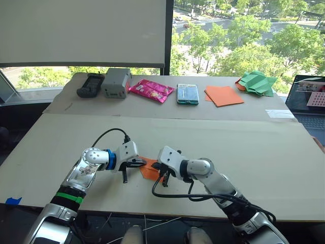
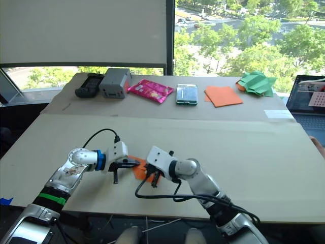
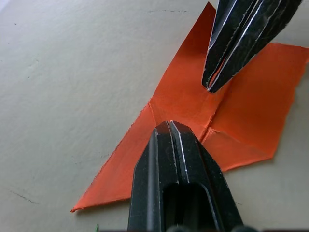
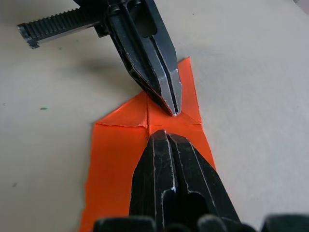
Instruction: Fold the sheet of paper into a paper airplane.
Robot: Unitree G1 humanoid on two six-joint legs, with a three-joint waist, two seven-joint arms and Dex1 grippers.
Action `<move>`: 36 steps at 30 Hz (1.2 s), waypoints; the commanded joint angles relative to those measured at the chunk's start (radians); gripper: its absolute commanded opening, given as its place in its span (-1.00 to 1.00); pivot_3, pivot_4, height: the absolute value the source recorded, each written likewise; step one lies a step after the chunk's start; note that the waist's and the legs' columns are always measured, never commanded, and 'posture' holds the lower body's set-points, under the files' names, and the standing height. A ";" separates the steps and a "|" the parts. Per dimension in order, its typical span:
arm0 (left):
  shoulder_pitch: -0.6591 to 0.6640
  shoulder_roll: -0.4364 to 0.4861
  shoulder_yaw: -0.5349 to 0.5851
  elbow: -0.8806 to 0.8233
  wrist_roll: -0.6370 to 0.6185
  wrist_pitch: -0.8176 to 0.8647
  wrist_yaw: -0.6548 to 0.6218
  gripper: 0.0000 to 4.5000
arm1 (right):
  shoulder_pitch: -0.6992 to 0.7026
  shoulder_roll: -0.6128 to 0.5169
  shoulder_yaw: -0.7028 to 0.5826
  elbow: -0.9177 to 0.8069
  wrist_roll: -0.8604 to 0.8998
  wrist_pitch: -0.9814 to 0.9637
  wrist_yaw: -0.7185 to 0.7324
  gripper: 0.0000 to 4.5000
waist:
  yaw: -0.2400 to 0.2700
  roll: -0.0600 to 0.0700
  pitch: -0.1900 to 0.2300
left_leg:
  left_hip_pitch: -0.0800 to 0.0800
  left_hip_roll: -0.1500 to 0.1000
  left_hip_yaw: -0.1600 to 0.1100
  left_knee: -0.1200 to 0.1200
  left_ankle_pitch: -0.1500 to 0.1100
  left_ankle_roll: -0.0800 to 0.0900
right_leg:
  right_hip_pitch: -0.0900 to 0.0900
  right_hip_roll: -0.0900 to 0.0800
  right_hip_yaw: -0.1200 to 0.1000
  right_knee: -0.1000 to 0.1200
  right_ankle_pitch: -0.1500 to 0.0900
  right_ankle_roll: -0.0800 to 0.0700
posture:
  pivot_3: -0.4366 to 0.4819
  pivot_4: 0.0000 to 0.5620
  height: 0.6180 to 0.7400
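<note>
Office or lab: worktable [image 1: 284, 152], laptop [image 1: 309, 101], high window [image 1: 244, 35].

Bright daylight from window [image 1: 244, 35] across top of head views; trees outside near overexposed. Counter [image 1: 254, 147] evenly lit, soft shadows beneath arms at lower centre. Wrist views sharp on orange sheet of paper [image 3: 183, 111]; faint sheen on black fingers [image 4: 164, 92].

Arms are silver-white metal with black cables looping off the wrists. Left arm has a blue ring by its white wrist block and a green band lower down. Each pincer, left [image 1: 133, 163] and right [image 1: 166, 175], has two ribbed black fingers.
</note>
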 commanded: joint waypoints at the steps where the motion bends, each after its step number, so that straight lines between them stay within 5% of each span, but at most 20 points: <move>1: 0.030 0.009 -0.027 0.018 0.035 0.038 0.006 -1.00 | -0.023 0.008 0.000 0.022 -0.008 -0.026 0.005 -0.99 | 0.000 0.000 0.000 | 0.000 0.000 0.000 0.000 0.001 0.001 | 0.000 0.000 0.000 0.000 0.000 0.000 | -0.05 -0.47 0.38; 15: 0.044 0.014 -0.027 -0.008 0.033 0.050 0.019 -1.00 | -0.002 -0.027 0.044 0.124 -0.078 0.128 0.001 -0.99 | 0.000 0.004 -0.008 | 0.001 0.000 0.000 0.000 -0.002 -0.004 | 0.000 0.000 0.000 0.000 0.000 0.000 | -0.05 -0.47 0.38; 36: 0.024 0.020 -0.043 0.029 0.049 0.028 0.019 -1.00 | 0.189 -0.183 0.033 -0.067 -0.067 0.209 0.009 -0.99 | 0.023 0.001 -0.017 | 0.001 0.000 0.001 0.000 -0.003 -0.005 | 0.001 -0.001 0.000 -0.002 -0.001 -0.001 | -0.05 -0.47 0.38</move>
